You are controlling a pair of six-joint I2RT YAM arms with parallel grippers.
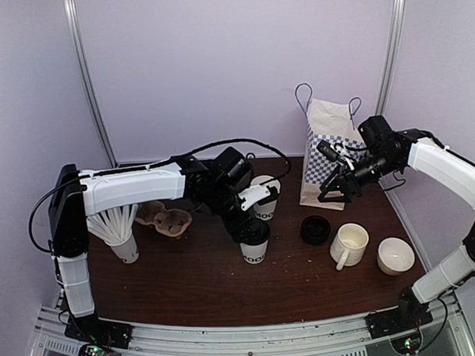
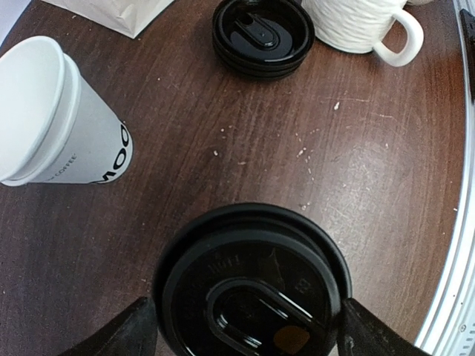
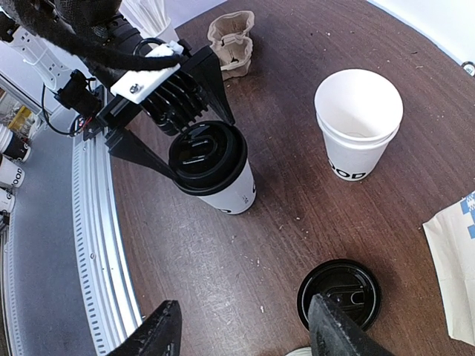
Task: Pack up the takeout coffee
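The left fingers stand spread either side of the lidded MOO cup on the desk. The right fingers hang open and empty above spare lids.

Glossy plastic lid; matt paper cup; scuffed wood table.
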